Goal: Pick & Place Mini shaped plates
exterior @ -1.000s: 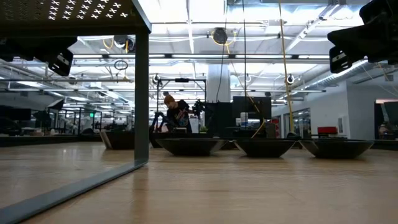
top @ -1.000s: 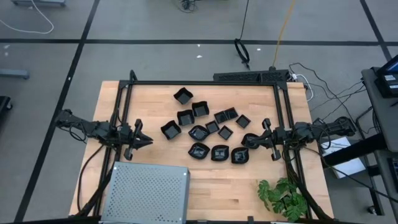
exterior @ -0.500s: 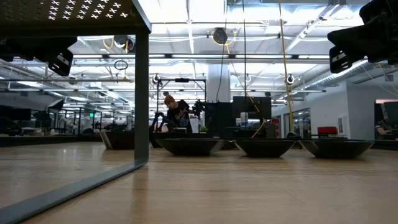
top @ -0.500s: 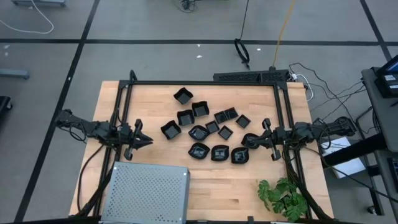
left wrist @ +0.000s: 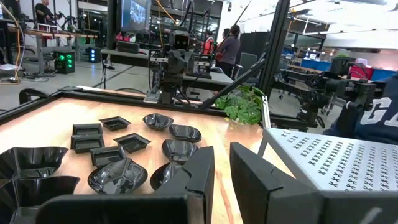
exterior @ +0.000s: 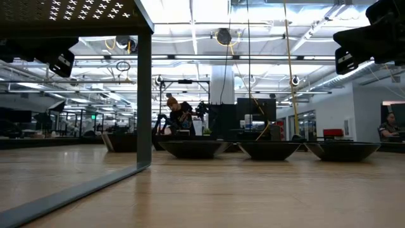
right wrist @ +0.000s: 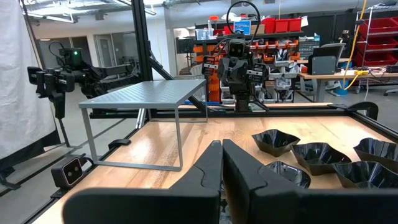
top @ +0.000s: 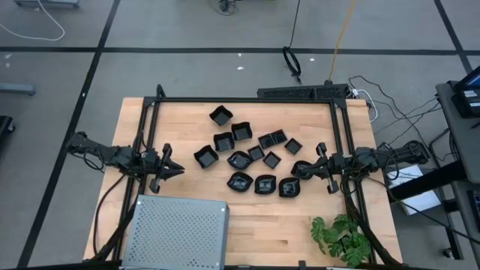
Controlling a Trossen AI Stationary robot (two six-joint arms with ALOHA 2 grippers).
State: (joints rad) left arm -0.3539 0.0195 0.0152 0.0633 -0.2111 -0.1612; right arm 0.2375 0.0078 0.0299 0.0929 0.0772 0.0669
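While both empty pincers, left (top: 178, 170) slightly parted, right (top: 303, 169) closed, flank the plates (top: 255, 159), bare table (top: 180, 124) rims them.

In the low view, the perforated tray (exterior: 76, 16) runs off the top and left edges, and the mini shaped plates (exterior: 193, 148) overlap edge-on, so their shapes can't be told. Background people (exterior: 172, 114) are small but visible.
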